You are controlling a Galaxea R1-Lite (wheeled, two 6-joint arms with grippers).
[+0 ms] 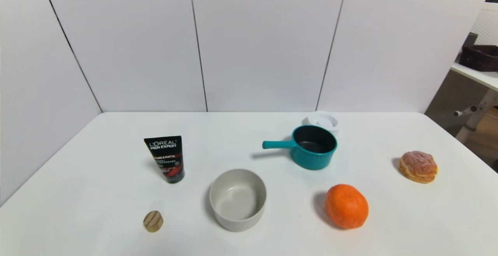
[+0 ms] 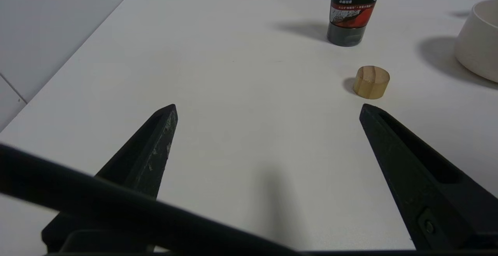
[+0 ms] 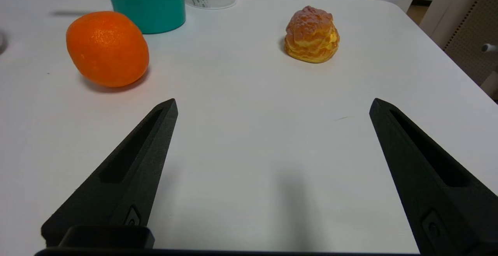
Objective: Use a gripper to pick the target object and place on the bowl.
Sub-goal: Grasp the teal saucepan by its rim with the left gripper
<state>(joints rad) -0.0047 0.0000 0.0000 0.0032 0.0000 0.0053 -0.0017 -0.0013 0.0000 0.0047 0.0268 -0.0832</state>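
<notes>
Saucepan [image 1: 313, 147] and bowl [image 1: 237, 199], both empty

Bright even overhead light, soft shadows, sharp

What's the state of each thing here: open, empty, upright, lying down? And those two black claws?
Teal saucepan: upright, empty, handle pointing to the robot's left.
Bowl: upright, empty.
Tube: standing on its cap.
Orange: whole, resting on the table.
Cream puff: whole, sitting alone.
Wooden disc: lying flat.
Left claw: open, holding nothing.
Right claw: open, holding nothing.
</notes>
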